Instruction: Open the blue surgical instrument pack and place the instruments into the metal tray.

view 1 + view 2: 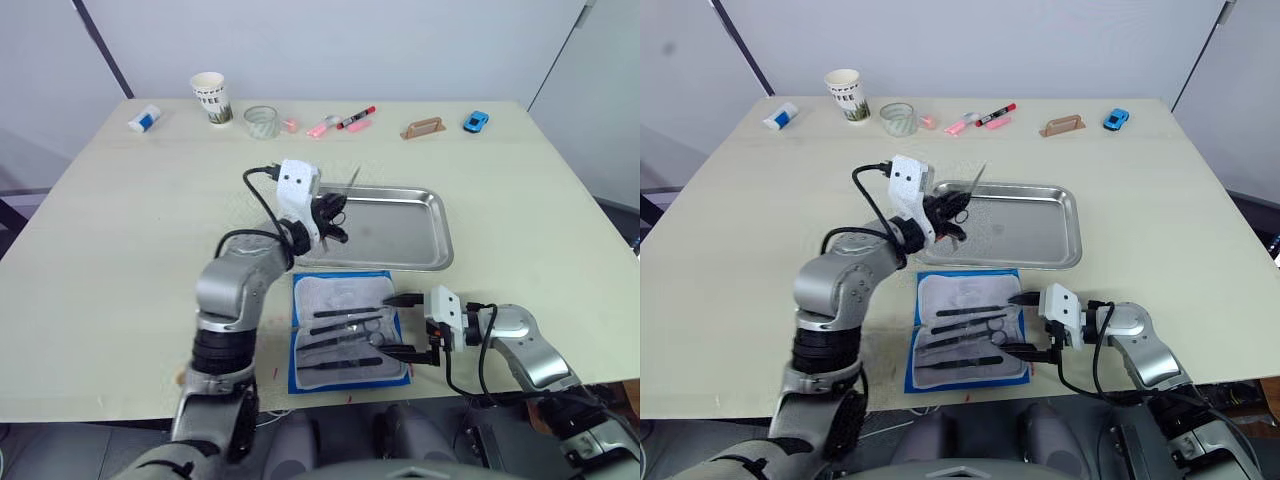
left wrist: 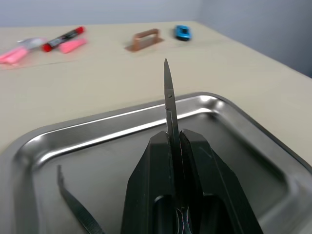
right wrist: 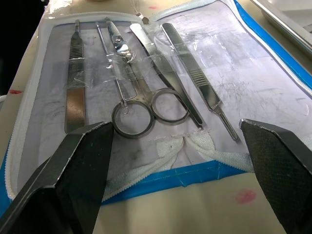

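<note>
blue pack [image 1: 345, 332] open, instruments [image 3: 146, 73] inside, tray [image 1: 400, 230] beyond, possibly touching

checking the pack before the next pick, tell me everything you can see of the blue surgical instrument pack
The blue surgical instrument pack lies unzipped and opened flat on the table, just on the robot's side of the metal tray. Its whitish clear lining is edged in blue with a white zipper border. Several thin metal instruments, scissors and tweezers among them, lie side by side under clear straps. The open right gripper sits at its right edge.

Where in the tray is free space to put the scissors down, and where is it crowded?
The tray is bare through its middle and right half, up to the right rim. Its left end is crowded: tweezers lie there, beneath the left tool holding the scissors.
</note>
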{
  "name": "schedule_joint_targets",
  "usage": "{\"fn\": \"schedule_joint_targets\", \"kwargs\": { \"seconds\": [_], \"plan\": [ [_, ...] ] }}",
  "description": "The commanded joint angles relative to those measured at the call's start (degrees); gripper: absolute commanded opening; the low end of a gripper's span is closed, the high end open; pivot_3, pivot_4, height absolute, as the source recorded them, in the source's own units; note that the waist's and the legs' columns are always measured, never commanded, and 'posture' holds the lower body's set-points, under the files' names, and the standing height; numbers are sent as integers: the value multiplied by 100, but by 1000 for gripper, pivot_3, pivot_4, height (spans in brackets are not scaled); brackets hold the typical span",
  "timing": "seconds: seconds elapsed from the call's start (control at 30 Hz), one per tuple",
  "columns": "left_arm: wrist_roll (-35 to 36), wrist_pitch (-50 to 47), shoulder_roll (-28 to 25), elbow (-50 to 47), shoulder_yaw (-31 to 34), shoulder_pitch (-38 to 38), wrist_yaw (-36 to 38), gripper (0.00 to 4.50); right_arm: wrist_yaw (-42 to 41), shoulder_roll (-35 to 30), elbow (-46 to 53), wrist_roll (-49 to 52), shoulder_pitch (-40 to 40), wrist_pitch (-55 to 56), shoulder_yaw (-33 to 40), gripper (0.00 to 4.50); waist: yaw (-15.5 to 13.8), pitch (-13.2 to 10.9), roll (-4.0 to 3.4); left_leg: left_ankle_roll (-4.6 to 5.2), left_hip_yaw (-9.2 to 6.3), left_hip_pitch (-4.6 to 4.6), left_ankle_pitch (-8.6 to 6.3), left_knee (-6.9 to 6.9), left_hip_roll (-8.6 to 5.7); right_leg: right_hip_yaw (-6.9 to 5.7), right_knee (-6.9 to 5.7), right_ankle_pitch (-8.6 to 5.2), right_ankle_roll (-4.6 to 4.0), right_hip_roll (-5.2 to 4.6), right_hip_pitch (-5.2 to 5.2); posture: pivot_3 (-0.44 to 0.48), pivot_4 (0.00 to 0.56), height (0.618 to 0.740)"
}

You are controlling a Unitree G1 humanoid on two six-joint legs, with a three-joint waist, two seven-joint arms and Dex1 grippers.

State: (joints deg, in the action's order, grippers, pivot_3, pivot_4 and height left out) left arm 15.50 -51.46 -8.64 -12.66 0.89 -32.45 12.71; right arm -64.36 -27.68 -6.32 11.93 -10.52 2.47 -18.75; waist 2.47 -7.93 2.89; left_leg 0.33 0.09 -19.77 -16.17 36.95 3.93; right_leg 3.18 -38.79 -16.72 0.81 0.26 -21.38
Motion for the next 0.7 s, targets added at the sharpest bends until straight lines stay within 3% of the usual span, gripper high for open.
{"fn": "schedule_joint_targets", "kwargs": {
  "seconds": [0.03, 0.23, 0.7],
  "plan": [
    [-473, 108, 341, 321, -165, -211, -754, 63, 140, -101, -899, -747, 402, -586, -593, 4500, 0, 3, 0, 0, -1, 1, 0, -2, -3, 0, 0, 0, 0, 0, 1, 0, 150, 740],
    [-935, 225, 592, 889, -244, -317, -1299, 63, 155, -102, -900, -760, 408, -578, -594, 4500, 4, 3, -7, -19, -4, 2, 11, -18, -11, 1, 1, 0, 0, 0, 2, 0, 150, 740],
    [-1075, 335, 787, 1731, -169, -327, -1416, 63, 193, -77, -912, -763, 406, -551, -591, 4500, 11, 4, -4, -92, -24, 2, 53, -62, -39, -9, 3, 0, 2, 6, 1, 0, 150, 740]
  ]
}}
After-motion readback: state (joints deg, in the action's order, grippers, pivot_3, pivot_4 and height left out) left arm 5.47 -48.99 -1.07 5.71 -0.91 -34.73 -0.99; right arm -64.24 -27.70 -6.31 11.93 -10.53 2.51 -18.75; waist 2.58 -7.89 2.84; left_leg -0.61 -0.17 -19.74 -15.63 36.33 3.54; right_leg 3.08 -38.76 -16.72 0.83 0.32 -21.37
